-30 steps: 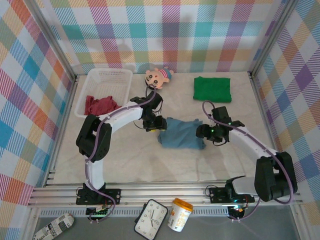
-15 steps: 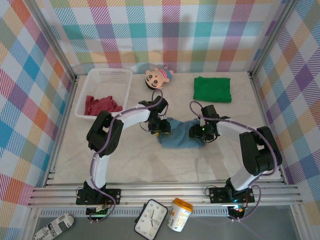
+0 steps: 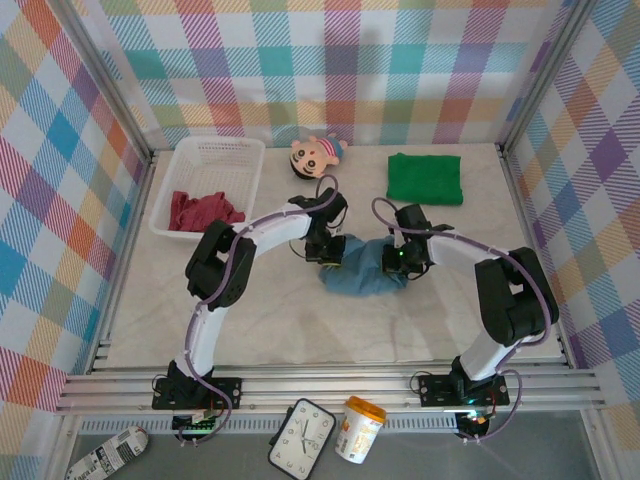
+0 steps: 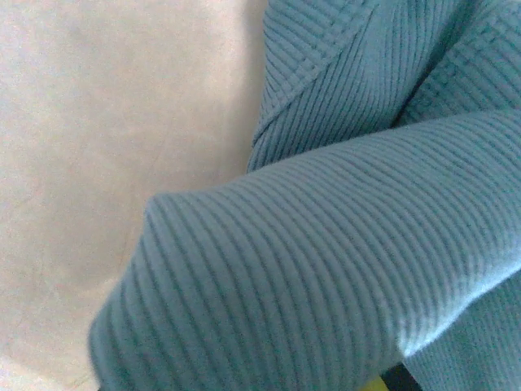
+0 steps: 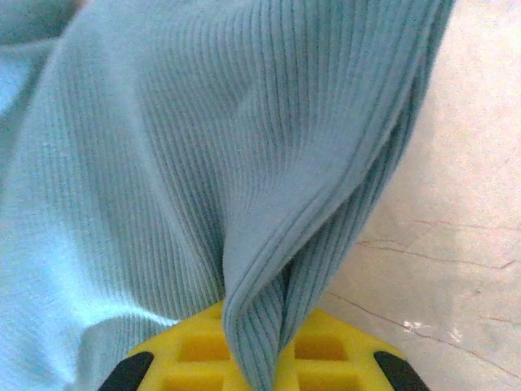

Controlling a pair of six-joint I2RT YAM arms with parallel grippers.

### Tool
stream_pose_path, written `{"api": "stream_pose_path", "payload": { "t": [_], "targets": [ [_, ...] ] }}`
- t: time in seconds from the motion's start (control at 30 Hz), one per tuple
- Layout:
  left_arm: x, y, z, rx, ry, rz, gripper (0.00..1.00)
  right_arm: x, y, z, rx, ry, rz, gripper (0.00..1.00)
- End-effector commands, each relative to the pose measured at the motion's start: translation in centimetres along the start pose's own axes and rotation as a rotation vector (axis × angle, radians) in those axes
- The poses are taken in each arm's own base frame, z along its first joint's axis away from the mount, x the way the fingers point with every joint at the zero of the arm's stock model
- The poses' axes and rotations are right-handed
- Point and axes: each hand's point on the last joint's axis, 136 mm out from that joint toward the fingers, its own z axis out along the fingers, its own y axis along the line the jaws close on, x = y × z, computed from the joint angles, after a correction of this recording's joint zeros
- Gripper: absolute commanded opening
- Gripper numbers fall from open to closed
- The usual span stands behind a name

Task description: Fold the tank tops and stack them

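Note:
The blue-grey tank top (image 3: 362, 270) lies bunched at mid-table. My left gripper (image 3: 329, 250) is at its left end, shut, with a ribbed fold of the top (image 4: 326, 244) bulging over the jaws and hiding them. At the right end my right gripper (image 3: 399, 259) is shut on a pinched fold of the same top (image 5: 269, 269), which runs down between the yellow pads (image 5: 342, 350). The green tank top (image 3: 425, 178) lies folded flat at the back right. The dark red tank top (image 3: 203, 210) lies crumpled in the near end of the white basket (image 3: 215, 152).
A big-headed doll (image 3: 318, 152) lies just behind the left gripper, beside the basket. Checked walls close the table on three sides. A metal rail (image 3: 330, 380) runs along the near edge. Bare marble table (image 4: 98, 147) shows left of the blue cloth.
Both grippers have moved inward onto the ends of the blue-grey top and gone from open to shut on it. The cloth is now bunched narrower between them.

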Motion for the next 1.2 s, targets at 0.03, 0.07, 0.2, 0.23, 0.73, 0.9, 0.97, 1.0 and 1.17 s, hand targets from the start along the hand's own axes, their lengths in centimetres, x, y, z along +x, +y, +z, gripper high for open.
{"api": "stream_pose_path", "payload": {
  "t": [0.03,0.07,0.2,0.23,0.73,0.9,0.97,1.0,1.17],
  "targets": [
    [-2.4,-1.4,-1.7,0.023,-0.030,0.031,0.00,-4.3,1.3,-4.1,-0.081,-0.111,-0.017,0.03],
    [-3.5,-1.5,-2.3,0.028,-0.050,0.028,0.00,-5.3,1.1,-4.8,-0.083,-0.134,-0.020,0.03],
    [-7.9,-2.3,-5.0,0.071,-0.142,0.022,0.00,-9.2,0.8,-7.3,-0.110,-0.212,-0.047,0.02],
    [-8.8,-2.5,-5.5,0.081,-0.159,0.022,0.00,-10.0,0.7,-7.8,-0.111,-0.229,-0.056,0.02],
    [-22.4,-7.5,-10.2,0.353,-0.579,0.099,0.00,-23.2,-6.3,-13.6,0.062,-0.490,-0.086,0.02],
    [-24.9,-9.3,-9.0,0.432,-0.667,0.120,0.00,-25.1,-10.5,-14.0,0.124,-0.530,-0.040,0.02],
    [-25.6,-10.0,-8.4,0.450,-0.712,0.146,0.00,-25.5,-11.7,-13.9,0.129,-0.540,-0.022,0.02],
    [-26.0,-10.3,-8.2,0.461,-0.736,0.155,0.00,-25.7,-12.2,-13.8,0.131,-0.545,-0.015,0.02],
    [-27.6,-11.7,-7.9,0.500,-0.859,0.201,0.00,-26.0,-14.4,-13.3,0.139,-0.558,0.032,0.02]
  ]
}}
